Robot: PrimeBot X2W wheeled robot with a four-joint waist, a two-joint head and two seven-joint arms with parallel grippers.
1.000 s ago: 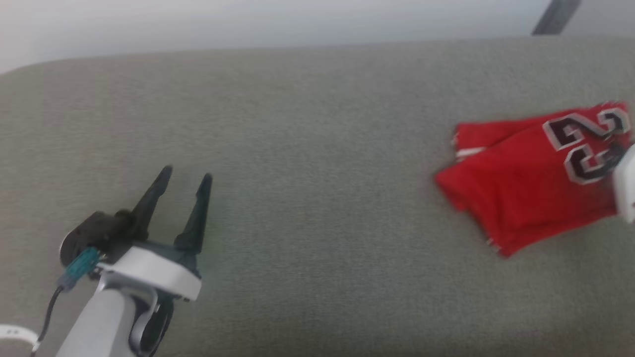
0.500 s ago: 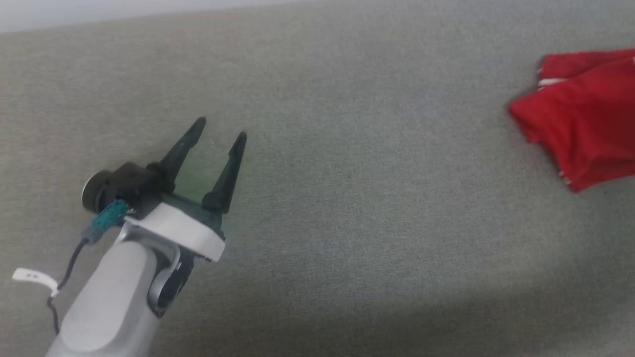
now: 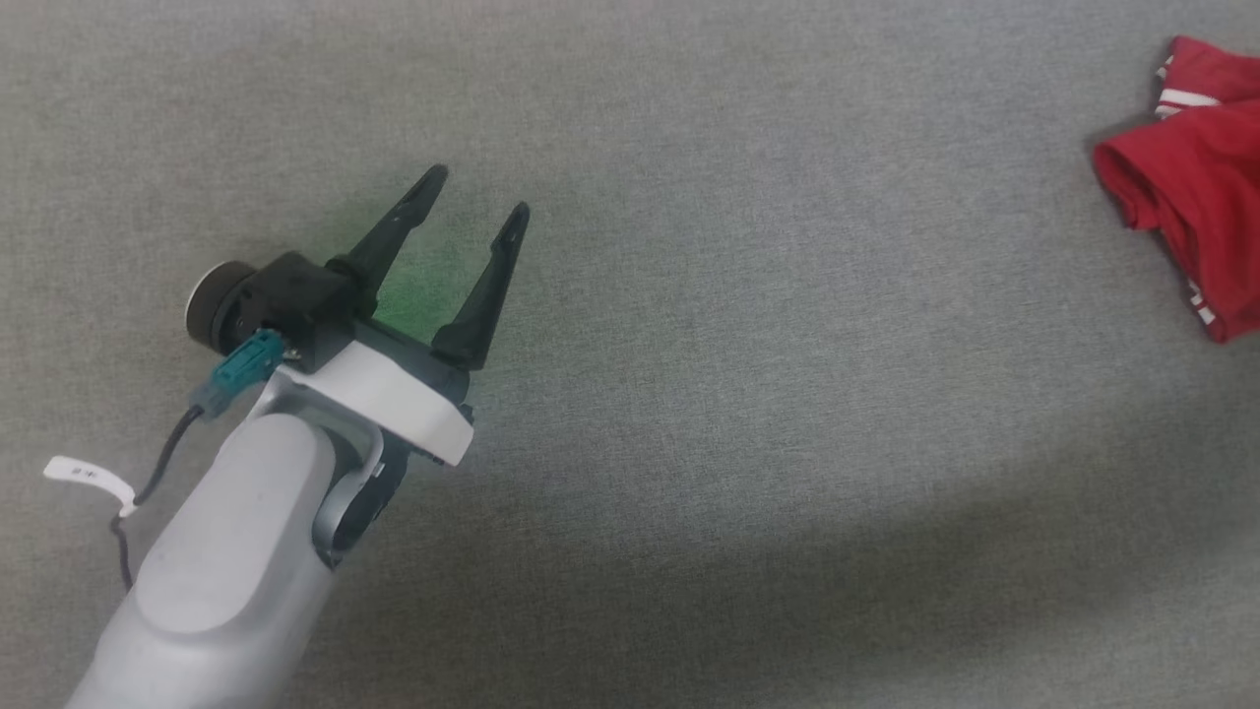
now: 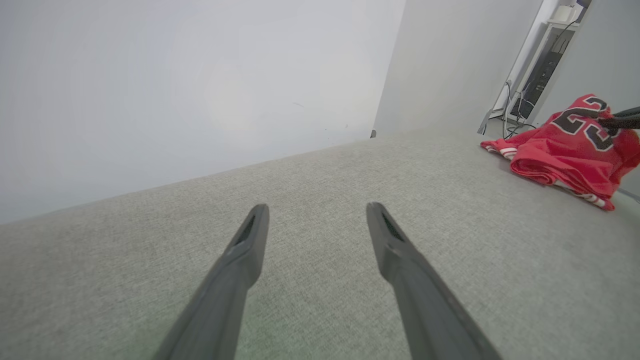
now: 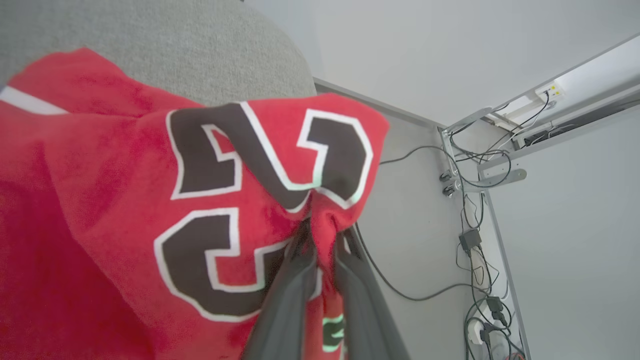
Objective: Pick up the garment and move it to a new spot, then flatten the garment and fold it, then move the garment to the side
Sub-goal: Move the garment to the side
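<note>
Right hand (image 5: 325, 232) pinches the garment (image 5: 100, 200).

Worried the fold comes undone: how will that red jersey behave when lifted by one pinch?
Probably floppy: the red jersey bunches and sags around the right gripper, shut on a pinch of it. Likely light, since that small pinch raises a whole peak. Its rumpled layers may shift if dragged.

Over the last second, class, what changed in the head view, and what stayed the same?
The head camera swung, so the whole picture shifted: the wall left the top and the red number 23 jersey slid to the frame's right edge. Nothing was newly gripped or released. Unchanged: left gripper open above the grey fabric surface, right gripper shut on the jersey.
</note>
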